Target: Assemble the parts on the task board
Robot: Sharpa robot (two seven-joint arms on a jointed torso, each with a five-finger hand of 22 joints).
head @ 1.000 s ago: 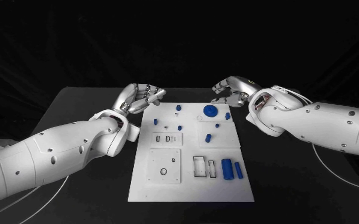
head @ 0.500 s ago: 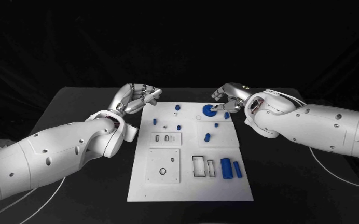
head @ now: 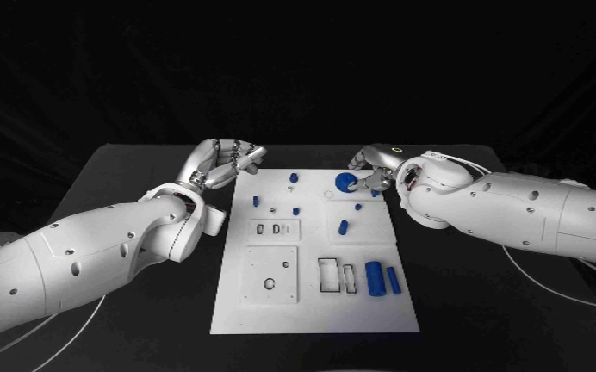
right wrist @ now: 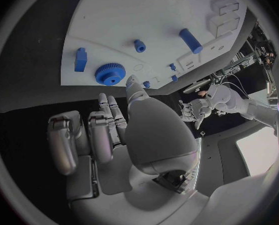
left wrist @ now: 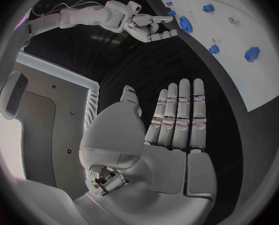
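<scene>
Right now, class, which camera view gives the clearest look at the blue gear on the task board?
The right wrist view: the blue gear lies unblocked, its toothed rim and centre hub plain, just past the right hand. In the head view the gear is small, with that hand right beside it. In the left wrist view it shows as a small blue piece.

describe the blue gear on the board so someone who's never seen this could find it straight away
Start at the white task board in the middle of the black table and go to its far edge, on the robot's right side, where the right hand hovers. Beside that hand's fingertips lies the blue gear. It is a flat toothed disc, the widest blue piece there, while its neighbours are small pegs and blocks.
</scene>
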